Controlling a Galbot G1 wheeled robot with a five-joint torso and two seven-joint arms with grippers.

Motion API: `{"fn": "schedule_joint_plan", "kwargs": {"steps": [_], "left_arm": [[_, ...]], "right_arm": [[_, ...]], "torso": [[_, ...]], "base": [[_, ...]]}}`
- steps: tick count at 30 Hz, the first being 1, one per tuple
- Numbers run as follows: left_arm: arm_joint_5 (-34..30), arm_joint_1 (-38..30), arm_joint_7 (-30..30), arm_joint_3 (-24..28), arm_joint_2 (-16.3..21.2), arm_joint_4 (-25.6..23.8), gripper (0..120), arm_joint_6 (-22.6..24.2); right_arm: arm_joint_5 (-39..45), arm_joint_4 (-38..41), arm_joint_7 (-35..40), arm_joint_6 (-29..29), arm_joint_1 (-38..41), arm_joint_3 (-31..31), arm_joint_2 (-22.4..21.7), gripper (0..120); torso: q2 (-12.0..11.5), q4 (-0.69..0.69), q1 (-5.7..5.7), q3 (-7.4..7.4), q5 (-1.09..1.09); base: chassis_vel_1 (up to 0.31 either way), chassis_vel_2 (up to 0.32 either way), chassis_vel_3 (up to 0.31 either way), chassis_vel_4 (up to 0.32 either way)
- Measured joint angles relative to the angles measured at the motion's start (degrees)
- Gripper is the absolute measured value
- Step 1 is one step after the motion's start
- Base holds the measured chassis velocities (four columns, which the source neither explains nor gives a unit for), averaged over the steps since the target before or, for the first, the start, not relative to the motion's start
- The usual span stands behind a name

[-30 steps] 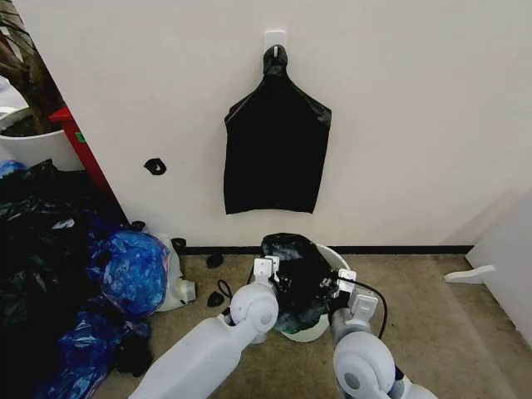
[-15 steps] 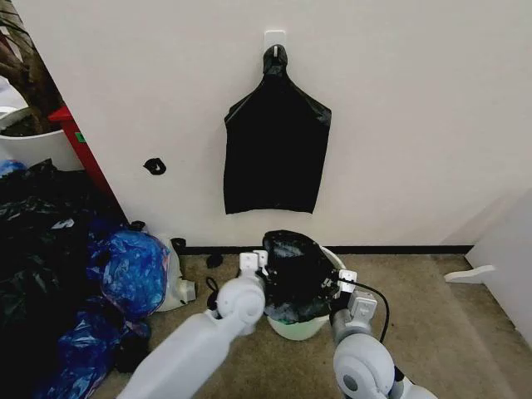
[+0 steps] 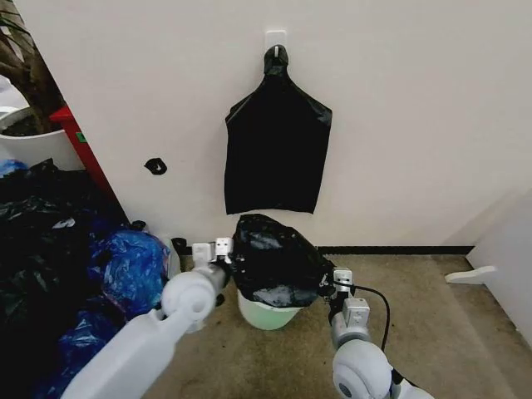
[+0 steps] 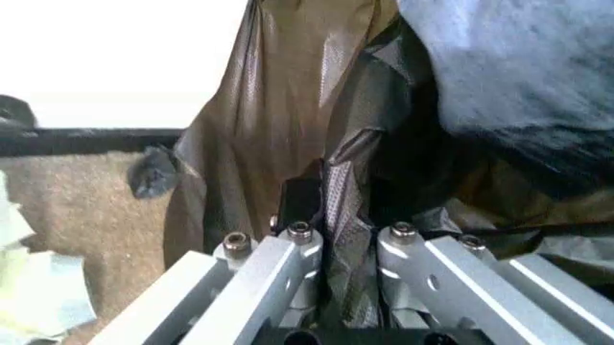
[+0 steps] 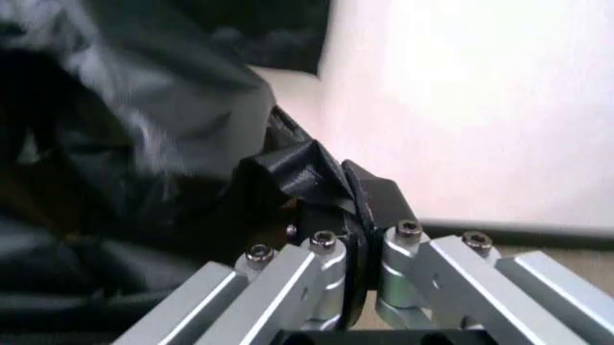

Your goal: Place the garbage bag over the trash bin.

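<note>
The garbage bag [image 3: 274, 259], glossy and black, is stretched over the top of the trash bin [image 3: 268, 313], whose pale greenish base shows below it on the floor by the wall. My left gripper [image 3: 224, 249] holds the bag's left edge and my right gripper [image 3: 332, 281] holds its right edge. In the left wrist view the left gripper [image 4: 341, 233] is shut on a fold of the garbage bag [image 4: 287, 122]. In the right wrist view the right gripper [image 5: 350, 241] is shut on a bunched corner of the garbage bag [image 5: 125, 144].
A flat black bag bundle [image 3: 277, 150] hangs from a wall hook above the bin. Heaped blue and black bags [image 3: 75, 266] fill the left side, with a white plant pot [image 3: 33, 145] and a red stand behind. Bare carpet [image 3: 432, 316] lies to the right.
The left arm has drawn away from the right and moved left; the bag, bunched above the bin before, is now spread wider over its top. The bin now stands further left.
</note>
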Motion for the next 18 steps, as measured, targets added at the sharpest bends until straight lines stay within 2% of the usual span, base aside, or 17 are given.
{"fn": "schedule_joint_plan", "kwargs": {"steps": [5,9,10,13,14,15,16,17,18], "left_arm": [[1.4,0.91,0.19,-0.29,0.12,-0.91,4,-0.89],[1.73,0.91,0.19,-0.09,0.03,-0.97,4,-1.06],[1.78,0.91,0.2,-0.05,0.02,-0.97,4,-1.08],[2.04,0.83,0.19,0.16,-0.06,-0.97,4,-1.16],[2.31,0.63,0.15,0.33,-0.11,-0.96,4,-1.18],[2.4,0.58,0.14,0.37,-0.11,-0.96,4,-1.19],[2.79,0.43,0.11,0.5,-0.1,-0.91,4,-1.22],[3.1,0.36,0.09,0.62,-0.06,-0.87,4,-1.24],[3.29,0.32,0.09,0.71,-0.03,-0.85,4,-1.26]], "right_arm": [[-13.15,-0.09,-5.19,4.38,-1.28,-1.3,-2.23,22],[-16.82,-0.4,-6.23,5.21,-1.67,-1.35,-2.92,25],[-17.42,-0.45,-6.39,5.32,-1.74,-1.36,-3.05,34],[-21.0,-0.78,-7.21,5.82,-2.13,-1.38,-3.84,41],[-24.3,-1.27,-7.84,6.21,-2.39,-1.38,-4.52,48],[-25.21,-1.44,-8.0,6.33,-2.44,-1.38,-4.73,49],[-28.51,-2.13,-8.52,6.85,-2.47,-1.37,-5.43,59],[-30.6,-2.54,-8.77,7.19,-2.4,-1.28,-5.76,64],[-31.94,-2.79,-8.89,7.36,-2.34,-1.2,-5.9,64]], "torso": [[0.0,0.01,0.0,0.0,0.0],[0.0,0.01,0.0,0.0,0.0],[0.0,0.0,0.0,0.0,0.0],[0.0,0.01,0.0,0.0,0.0],[0.0,0.0,0.0,0.0,0.0],[0.0,0.0,0.0,0.0,0.0],[0.0,0.0,0.0,0.0,0.01],[0.0,0.0,0.0,0.0,0.0],[0.0,0.0,0.0,0.0,0.0]], "base": [[0.0,0.0,0.0,0.0],[0.0,0.0,0.0,0.0],[0.0,0.0,0.0,0.0],[0.0,0.0,0.0,0.0],[0.0,0.0,0.0,0.0],[0.0,0.0,0.0,0.0],[0.0,0.0,0.0,0.0],[0.0,0.0,0.0,0.0],[0.0,0.0,0.0,0.0]]}}
